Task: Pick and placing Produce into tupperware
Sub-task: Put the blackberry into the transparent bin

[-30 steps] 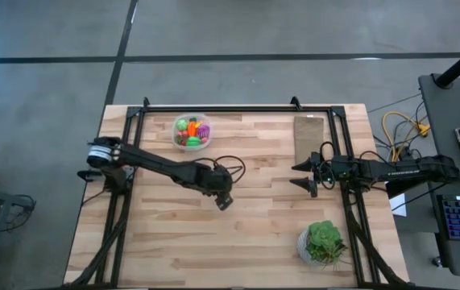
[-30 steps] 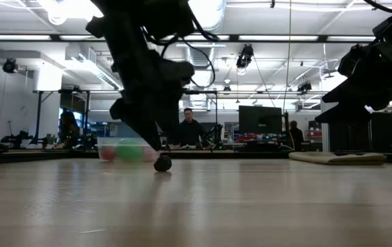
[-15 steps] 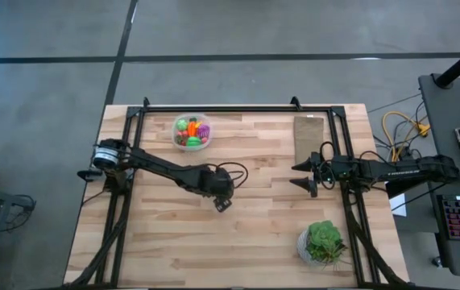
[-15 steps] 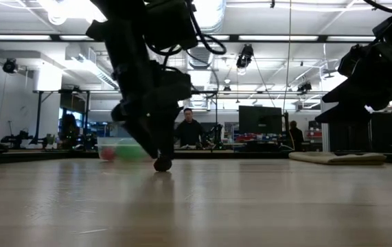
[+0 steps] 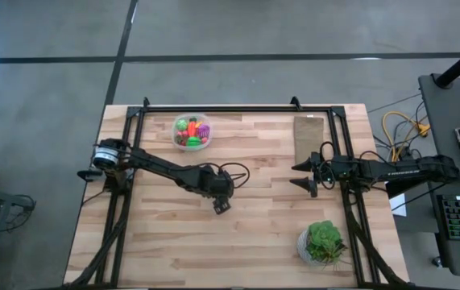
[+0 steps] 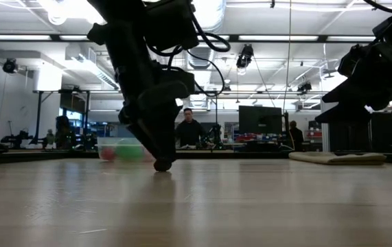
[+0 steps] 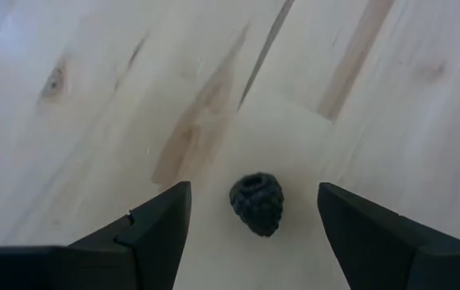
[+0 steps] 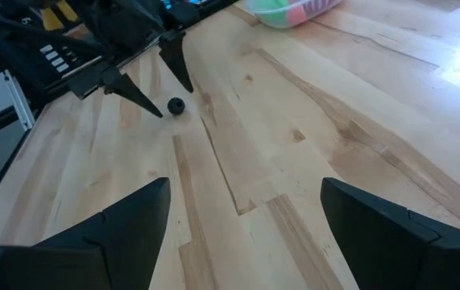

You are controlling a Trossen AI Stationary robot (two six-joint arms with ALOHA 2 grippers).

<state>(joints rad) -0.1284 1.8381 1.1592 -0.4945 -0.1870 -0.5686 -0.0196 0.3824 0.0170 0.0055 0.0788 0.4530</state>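
A small dark bumpy berry (image 7: 257, 203) lies on the wood near the table's middle, also seen in the low view (image 6: 162, 165) and the right wrist view (image 8: 176, 105). My left gripper (image 7: 254, 190) (image 5: 221, 205) is open, pointing down, with one finger on each side of the berry and a gap on both sides. The clear round tupperware (image 5: 192, 133) (image 6: 123, 149) stands near the far edge and holds green, orange, red and purple toy pieces. My right gripper (image 5: 306, 176) (image 8: 246, 185) is open and hangs above the table's right part.
A leafy plant in a white pot (image 5: 323, 242) stands at the near right corner. A flat tan cloth (image 5: 309, 133) lies at the far right. Black frame rails (image 5: 230, 108) run along the far edge and both sides. People (image 6: 189, 129) stand in the room beyond.
My left gripper has lowered slightly, staying open over the berry. The berry has stayed in place.
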